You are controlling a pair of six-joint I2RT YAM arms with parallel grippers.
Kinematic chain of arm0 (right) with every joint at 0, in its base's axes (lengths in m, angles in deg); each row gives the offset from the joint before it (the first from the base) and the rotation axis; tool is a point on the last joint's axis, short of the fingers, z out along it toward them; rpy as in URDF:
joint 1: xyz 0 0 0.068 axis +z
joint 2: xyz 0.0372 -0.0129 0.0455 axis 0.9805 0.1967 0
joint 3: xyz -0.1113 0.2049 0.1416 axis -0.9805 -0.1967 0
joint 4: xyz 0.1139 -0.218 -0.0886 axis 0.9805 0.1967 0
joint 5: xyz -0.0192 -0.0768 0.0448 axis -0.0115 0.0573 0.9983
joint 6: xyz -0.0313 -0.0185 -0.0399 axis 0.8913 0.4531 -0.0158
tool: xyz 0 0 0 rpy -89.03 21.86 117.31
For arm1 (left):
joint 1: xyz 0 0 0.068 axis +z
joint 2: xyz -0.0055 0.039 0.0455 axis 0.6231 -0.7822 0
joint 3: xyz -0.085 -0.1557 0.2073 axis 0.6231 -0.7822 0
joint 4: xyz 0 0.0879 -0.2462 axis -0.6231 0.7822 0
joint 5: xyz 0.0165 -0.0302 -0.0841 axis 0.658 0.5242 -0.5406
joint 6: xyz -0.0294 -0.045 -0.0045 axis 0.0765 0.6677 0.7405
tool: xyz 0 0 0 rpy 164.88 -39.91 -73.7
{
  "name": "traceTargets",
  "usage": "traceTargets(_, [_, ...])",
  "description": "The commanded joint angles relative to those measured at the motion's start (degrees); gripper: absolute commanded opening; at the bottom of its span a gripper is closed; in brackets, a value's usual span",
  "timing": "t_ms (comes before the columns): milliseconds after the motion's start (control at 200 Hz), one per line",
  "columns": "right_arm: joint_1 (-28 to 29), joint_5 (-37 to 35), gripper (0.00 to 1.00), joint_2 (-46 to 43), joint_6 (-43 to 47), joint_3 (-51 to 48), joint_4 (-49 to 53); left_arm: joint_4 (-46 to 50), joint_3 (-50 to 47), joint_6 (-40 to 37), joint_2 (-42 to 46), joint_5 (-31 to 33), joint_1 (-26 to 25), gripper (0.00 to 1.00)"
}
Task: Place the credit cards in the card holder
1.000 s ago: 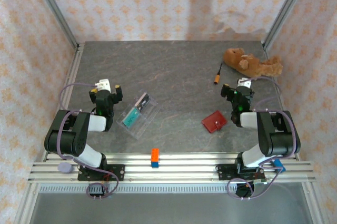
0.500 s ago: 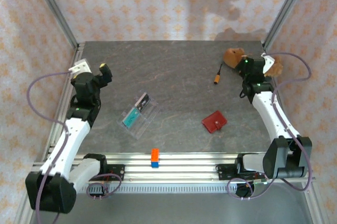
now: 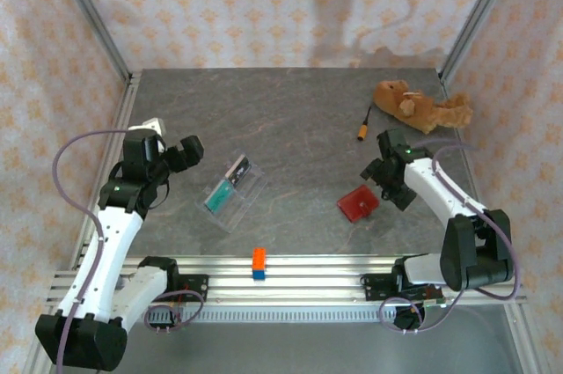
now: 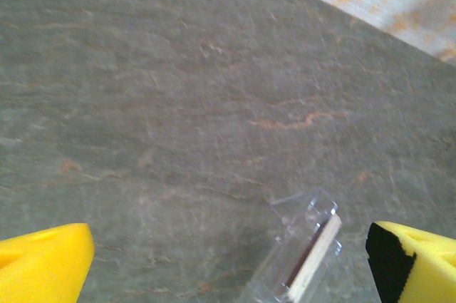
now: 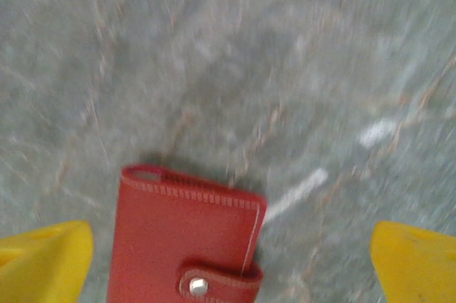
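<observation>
On my left, the left gripper point(image 3: 174, 138) hangs near the left edge of the surface point(image 3: 299, 119), jaws wide apart with nothing between them. Just to its right a clear tray point(image 3: 241, 205) lies slantwise, left of centre. The credit cards point(image 3: 227, 185) sit in it, the teal one closest to me. The card holder point(image 3: 359, 203) lies shut, tab snapped, toward the near right. The right gripper point(image 3: 389, 185) hovers just beside it, jaws spread and empty. A plush toy point(image 3: 420, 106) lies in the far right corner.

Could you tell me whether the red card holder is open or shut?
Shut: the card holder has its snap tab fastened over the edge; only red outside shows.
</observation>
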State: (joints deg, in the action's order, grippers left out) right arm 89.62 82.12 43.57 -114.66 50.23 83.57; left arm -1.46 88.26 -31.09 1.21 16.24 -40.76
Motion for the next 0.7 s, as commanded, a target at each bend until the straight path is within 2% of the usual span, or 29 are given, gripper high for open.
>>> traceTargets(0, [3.4,3.3,0.99,-2.6,-11.2,-1.8,0.7,-0.2,0.6,0.9,-0.9,-3.4,-2.0,0.99])
traceTargets(110, [5.4,2.3,0.99,-2.4,-14.5,-2.3,-0.4,-1.6,0.3,0.8,-2.1,-1.3,-4.8,1.00])
traceTargets(210, [6.6,4.7,0.99,-1.0,-15.9,-4.1,-4.8,-1.7,0.0,0.4,-3.1,-0.8,-5.8,0.99])
traceTargets(305, [6.8,7.5,0.99,2.4,-15.3,-4.2,-6.0,-2.9,-1.5,1.6,-1.4,1.5,-6.0,0.99])
traceTargets(406, [7.0,6.8,0.99,5.6,-14.3,-3.3,-4.5,-5.1,-3.4,0.9,1.4,1.7,-6.0,0.99])
traceTargets(531, [7.0,5.8,0.99,8.4,-12.6,-3.5,-5.2,-3.4,-3.7,-0.1,2.0,4.0,-5.9,0.99])
traceTargets(691, [7.3,5.7,0.99,10.3,-12.0,-4.8,-8.0,-2.7,-3.8,-0.8,1.1,2.3,-5.9,0.99])
